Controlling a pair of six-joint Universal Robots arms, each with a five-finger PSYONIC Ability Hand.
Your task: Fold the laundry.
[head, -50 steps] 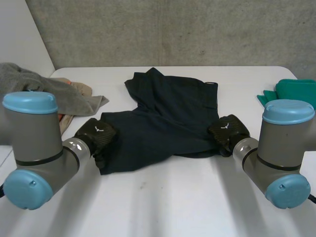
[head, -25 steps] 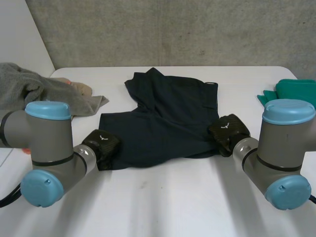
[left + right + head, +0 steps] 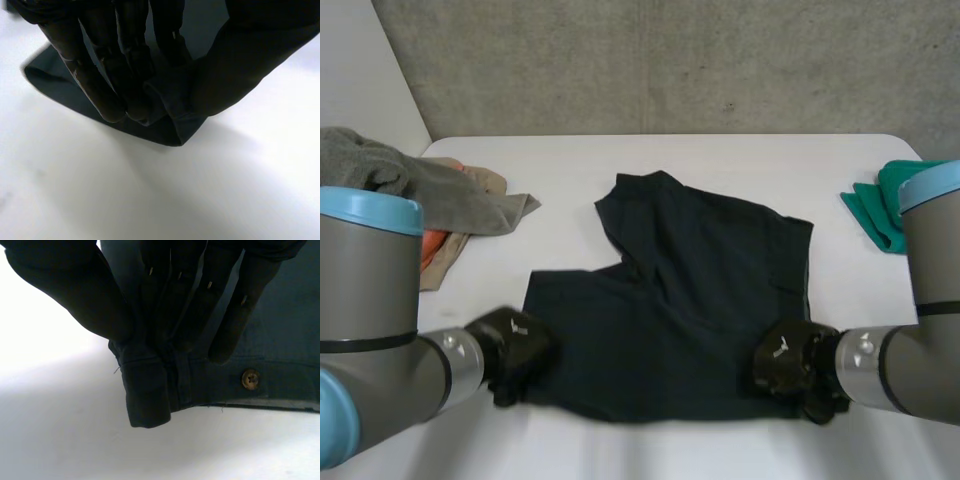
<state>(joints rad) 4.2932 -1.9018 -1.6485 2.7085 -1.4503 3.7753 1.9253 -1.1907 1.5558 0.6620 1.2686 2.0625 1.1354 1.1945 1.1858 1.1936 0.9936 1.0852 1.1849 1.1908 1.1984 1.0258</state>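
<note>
White tabletop [image 3: 700,160] now has the dark shorts [image 3: 690,300] dragged toward its near edge and lying flatter, left hand [image 3: 515,350] and right hand [image 3: 790,365] each pinching a near corner, likely ready for folding.

No word, number or brand name can be read anywhere. The only sign is a small white emblem [image 3: 517,326] on the back of each black hand in the head view. One is on the left hand [image 3: 512,345], near the front edge of the worktop [image 3: 720,165] towards its left corner. The other is on the right hand [image 3: 788,362], near the same edge towards the right corner. Each emblem looks roughly like a Y with spread arms, too small to tell more. In the right wrist view a brown button [image 3: 250,379] sits on the waistband of the dark shorts [image 3: 295,330]; any marking on its face is too small to tell.
</note>
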